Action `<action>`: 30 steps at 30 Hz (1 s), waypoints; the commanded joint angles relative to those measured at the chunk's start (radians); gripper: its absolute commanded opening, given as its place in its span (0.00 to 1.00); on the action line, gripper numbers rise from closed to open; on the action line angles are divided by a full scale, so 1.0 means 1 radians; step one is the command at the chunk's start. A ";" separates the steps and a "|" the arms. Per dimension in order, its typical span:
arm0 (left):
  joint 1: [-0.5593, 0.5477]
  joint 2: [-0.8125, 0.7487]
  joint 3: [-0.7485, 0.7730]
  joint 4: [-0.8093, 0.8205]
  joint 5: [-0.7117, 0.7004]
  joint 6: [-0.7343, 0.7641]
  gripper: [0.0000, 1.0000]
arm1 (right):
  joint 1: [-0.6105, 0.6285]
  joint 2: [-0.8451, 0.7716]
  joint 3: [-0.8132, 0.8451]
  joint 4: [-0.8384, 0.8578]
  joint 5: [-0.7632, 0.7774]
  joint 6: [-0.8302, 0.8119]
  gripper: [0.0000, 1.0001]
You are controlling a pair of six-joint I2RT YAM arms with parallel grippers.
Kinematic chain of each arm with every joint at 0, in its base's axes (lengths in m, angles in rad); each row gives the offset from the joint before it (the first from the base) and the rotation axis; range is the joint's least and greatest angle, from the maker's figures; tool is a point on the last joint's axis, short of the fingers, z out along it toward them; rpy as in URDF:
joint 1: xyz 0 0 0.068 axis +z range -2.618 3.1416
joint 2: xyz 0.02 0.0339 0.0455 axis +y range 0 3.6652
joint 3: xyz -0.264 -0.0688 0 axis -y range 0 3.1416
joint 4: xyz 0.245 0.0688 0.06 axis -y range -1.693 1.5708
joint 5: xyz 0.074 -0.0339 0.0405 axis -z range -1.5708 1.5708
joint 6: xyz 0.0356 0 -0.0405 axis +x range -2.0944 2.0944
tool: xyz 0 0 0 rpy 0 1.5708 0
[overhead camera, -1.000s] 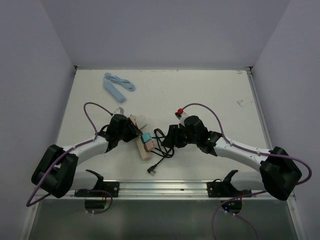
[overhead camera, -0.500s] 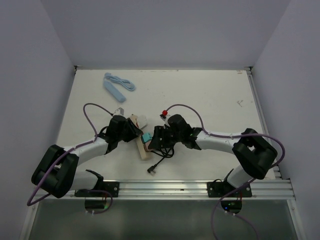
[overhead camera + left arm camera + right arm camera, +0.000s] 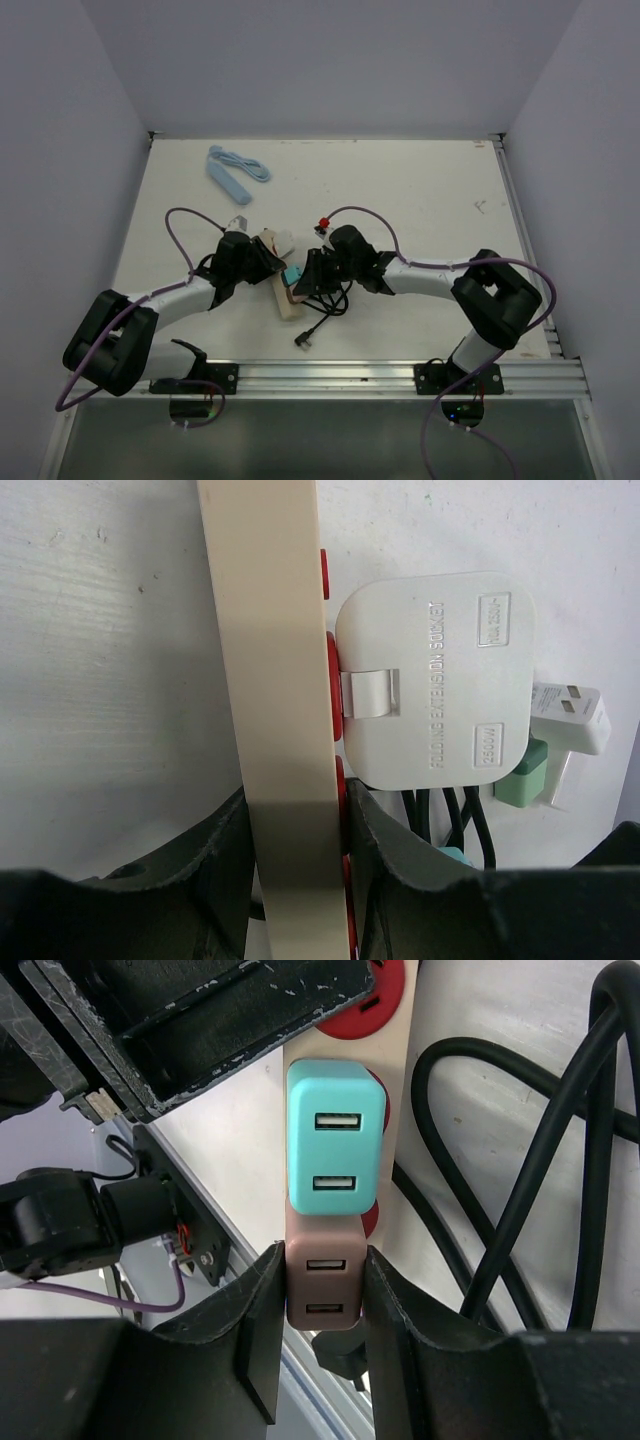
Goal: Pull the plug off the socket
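Right arm has swung in from the right side of the table (image 3: 420,180) — a second ago its pincer sat clear of the plugs, among the black cable (image 3: 335,300); now it is up against the power strip (image 3: 291,308). Left arm has not shifted.

The strip lies left of the table's middle, toward the near edge, its long axis running from far to near with a slight slant to the right. It stands on its narrow long edge, so the socket face looks sideways toward the right arm. The left gripper (image 3: 295,850) pinches the strip across its thickness, a finger flat on each broad face.

Two small USB plugs sit side by side in the strip, both sticking out level with the table toward the right arm, port faces outward. The teal plug (image 3: 335,1135) is the farther one; the pink plug (image 3: 322,1280) is next to it, nearer the table's near edge. The right gripper (image 3: 322,1300) is pressed onto the pink plug — one finger on each of its sides — and the plug is still seated in its socket.

Farther along the strip a white folding plug (image 3: 435,680) is also in place. A light-blue strip (image 3: 232,172) lies near the far left corner.
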 commanded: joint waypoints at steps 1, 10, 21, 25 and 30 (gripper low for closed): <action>0.007 0.009 -0.036 -0.050 -0.028 0.083 0.02 | 0.010 0.002 0.007 0.082 -0.034 0.017 0.05; 0.014 -0.105 -0.014 -0.155 -0.042 0.069 0.56 | 0.009 -0.031 -0.003 0.051 0.004 0.001 0.00; 0.043 -0.317 -0.020 -0.311 0.007 0.026 0.99 | 0.009 -0.022 -0.017 0.074 0.030 0.024 0.00; 0.043 -0.431 -0.062 -0.363 0.075 0.031 0.97 | 0.010 -0.018 -0.003 0.073 0.032 0.038 0.00; 0.031 -0.541 -0.140 -0.365 0.193 -0.015 0.94 | 0.009 -0.018 0.009 0.071 0.052 0.064 0.00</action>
